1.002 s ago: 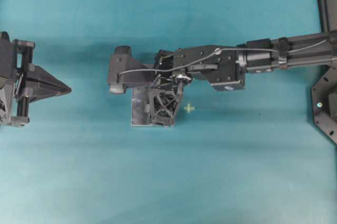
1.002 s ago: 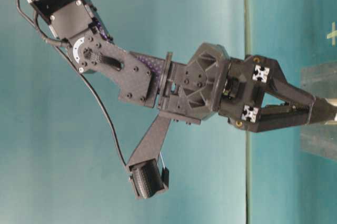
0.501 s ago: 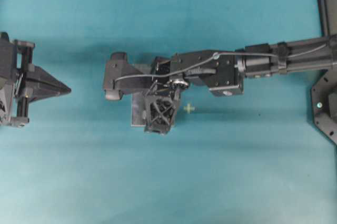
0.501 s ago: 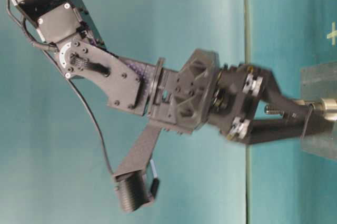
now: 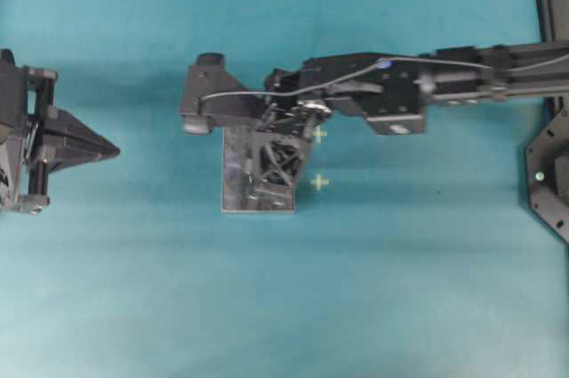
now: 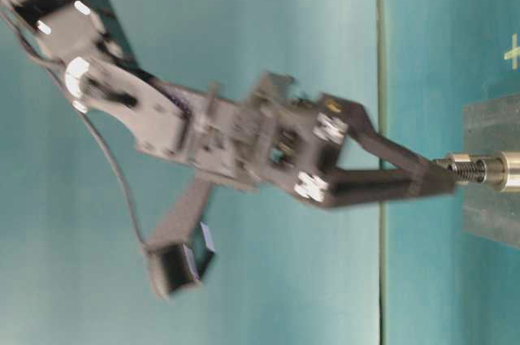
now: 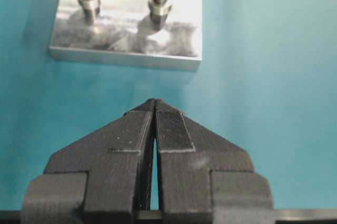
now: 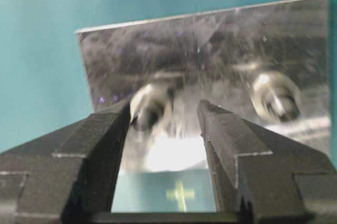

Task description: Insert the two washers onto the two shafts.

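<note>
A metal plate (image 5: 233, 164) carries two threaded shafts with nuts (image 7: 159, 10). My right gripper (image 5: 265, 184) hangs over the plate with its jaws apart and nothing gripped. Seen from table level, its fingertips (image 6: 439, 176) sit at the top of one shaft (image 6: 478, 170), where a silver washer (image 6: 457, 168) rings the thread above the nut. In the right wrist view that shaft's blurred top (image 8: 150, 109) lies just inside the left finger (image 8: 105, 134). My left gripper (image 7: 154, 104) is shut and empty, well short of the plate (image 7: 126, 50).
The second shaft (image 8: 274, 97) stands beside the first on the plate. Two yellow-green cross marks (image 5: 318, 134) (image 5: 318, 182) lie on the teal table just right of the plate. A black arm base (image 5: 547, 173) sits at the right edge.
The right gripper has risen, its fingertips going from around the nut to the shaft's top, and its wrist has swung toward the far side. The jaws narrowed a little. The left arm stayed still.
</note>
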Robot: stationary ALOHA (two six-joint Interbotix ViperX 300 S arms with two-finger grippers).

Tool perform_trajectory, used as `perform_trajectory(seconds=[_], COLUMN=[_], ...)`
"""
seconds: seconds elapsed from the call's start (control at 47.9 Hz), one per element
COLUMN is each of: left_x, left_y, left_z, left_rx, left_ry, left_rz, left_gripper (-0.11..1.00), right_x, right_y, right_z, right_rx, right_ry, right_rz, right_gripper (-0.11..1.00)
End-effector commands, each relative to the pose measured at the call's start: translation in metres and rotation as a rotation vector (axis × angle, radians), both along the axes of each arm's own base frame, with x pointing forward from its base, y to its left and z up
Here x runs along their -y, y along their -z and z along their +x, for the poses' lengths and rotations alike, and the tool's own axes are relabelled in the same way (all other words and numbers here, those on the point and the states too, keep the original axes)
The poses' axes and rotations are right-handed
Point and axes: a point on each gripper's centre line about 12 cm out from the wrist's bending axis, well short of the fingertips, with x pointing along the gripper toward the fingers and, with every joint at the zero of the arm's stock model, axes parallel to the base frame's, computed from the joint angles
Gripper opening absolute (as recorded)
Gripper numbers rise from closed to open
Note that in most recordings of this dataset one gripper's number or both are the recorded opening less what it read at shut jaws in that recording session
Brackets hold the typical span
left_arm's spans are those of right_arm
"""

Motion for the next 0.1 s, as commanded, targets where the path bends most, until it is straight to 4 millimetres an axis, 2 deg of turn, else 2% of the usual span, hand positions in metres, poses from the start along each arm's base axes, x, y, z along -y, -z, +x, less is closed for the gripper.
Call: perform_trajectory(seconds=[0.0, 0.084], left_x=[0.0, 0.0], left_y=[-0.0055, -0.0058], left_z=[0.0013, -0.0009], left_rx=[0.021, 0.028], left_ry=[0.001, 0.001], left_rz=[0.003, 0.003], left_gripper=[0.0, 0.0], right_x=[-0.0016, -0.0047], right_y=[-0.032, -0.0418], right_z=[-0.0066, -0.0132], right_rx=[0.073, 0.095], right_ry=[-0.013, -0.021], right_rz=[-0.01, -0.013], right_gripper=[0.55, 0.55])
